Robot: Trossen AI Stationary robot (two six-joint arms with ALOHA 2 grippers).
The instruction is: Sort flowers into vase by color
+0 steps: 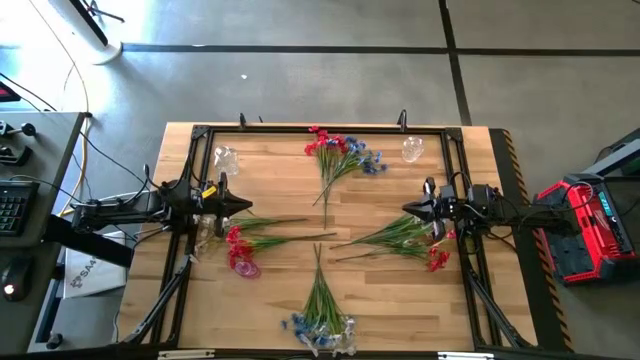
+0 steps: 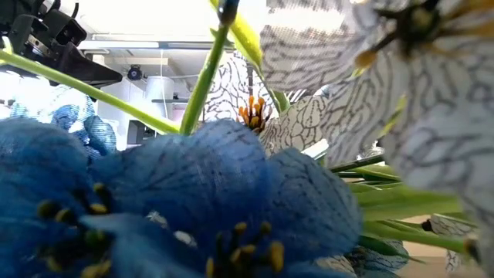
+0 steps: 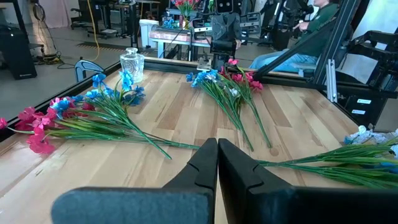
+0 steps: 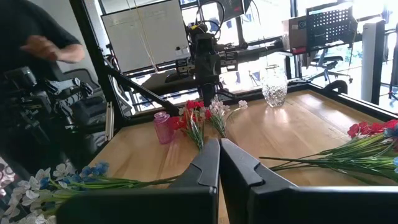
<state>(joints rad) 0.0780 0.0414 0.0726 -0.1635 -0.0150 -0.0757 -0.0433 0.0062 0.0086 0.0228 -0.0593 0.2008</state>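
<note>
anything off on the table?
Yes. The pink vase stands upright by the red flowers near the left gripper. The clear vases stand upright and empty. The blue and white bunch at the near edge blocks the low view.

A: Count on the surface point(image 1: 280, 160)?
B: Four flower bunches: top one point(image 1: 338, 160), left one point(image 1: 262, 236), right one point(image 1: 400, 240), bottom one point(image 1: 320, 305).
A: Vases?
B: Three that I can make out: two clear, top-left point(image 1: 226, 158) and top-right point(image 1: 412, 149), plus one pink point(image 1: 247, 266) by the left bunch.
A: Arms?
B: Two, one per side, each with two fingers.
</note>
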